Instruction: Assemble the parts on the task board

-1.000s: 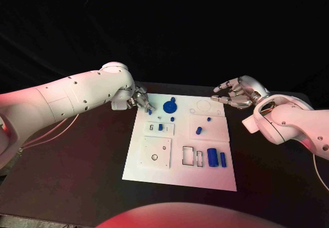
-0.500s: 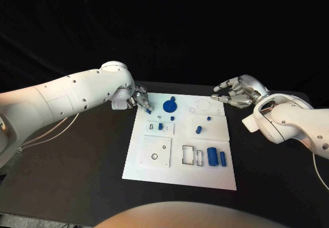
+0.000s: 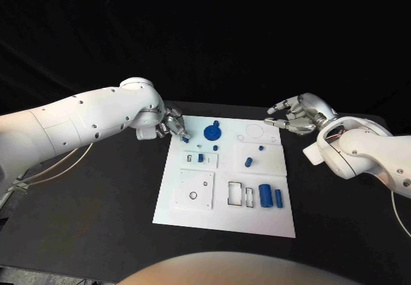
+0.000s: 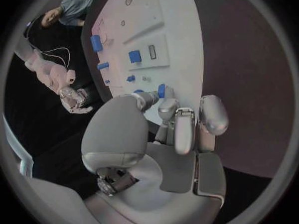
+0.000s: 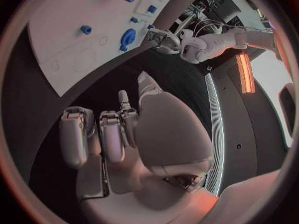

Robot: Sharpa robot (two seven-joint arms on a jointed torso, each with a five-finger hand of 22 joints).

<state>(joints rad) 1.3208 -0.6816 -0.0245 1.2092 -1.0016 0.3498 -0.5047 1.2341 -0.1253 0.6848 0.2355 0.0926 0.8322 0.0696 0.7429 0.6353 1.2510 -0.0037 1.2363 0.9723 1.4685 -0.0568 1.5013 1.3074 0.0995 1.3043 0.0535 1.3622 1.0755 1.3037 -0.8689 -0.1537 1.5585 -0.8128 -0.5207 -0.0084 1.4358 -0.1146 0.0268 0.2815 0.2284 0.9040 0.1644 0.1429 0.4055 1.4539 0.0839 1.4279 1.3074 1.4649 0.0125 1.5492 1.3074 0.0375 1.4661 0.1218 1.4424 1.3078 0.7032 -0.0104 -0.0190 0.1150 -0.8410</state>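
Head view puts the left hand point(image 3: 174, 126) at the task board's point(image 3: 224, 219) far left corner, about ten o'clock from the board's middle, its fingers pinching a small blue part point(image 3: 185, 139) just over the white surface. In the left wrist view the same blue piece point(image 4: 161, 90) sits between the fingertips point(image 4: 167, 108), with only a small end showing. I judge that grip to be shallow: the part could twist or slip out as it is carried to its seat, and it may then roll among the other pieces. A tilted part might also jam at the edge of a recess instead of dropping in.

The right hand point(image 3: 294, 117) hovers off the board's far right corner, near two o'clock, fingers apart and holding nothing; a sweep inward could knock loose pieces.

On the board, a blue keyhole-shaped piece point(image 3: 212, 129) lies near twelve o'clock. Small blue pegs point(image 3: 248, 161) sit toward the middle, and two blue cylinders point(image 3: 271, 196) lie side by side at about four o'clock. Several outlined recesses point(image 3: 234, 194) look unfilled, so much of the assembly seems left to do. The board lies flat on the black worktop point(image 3: 103, 202).
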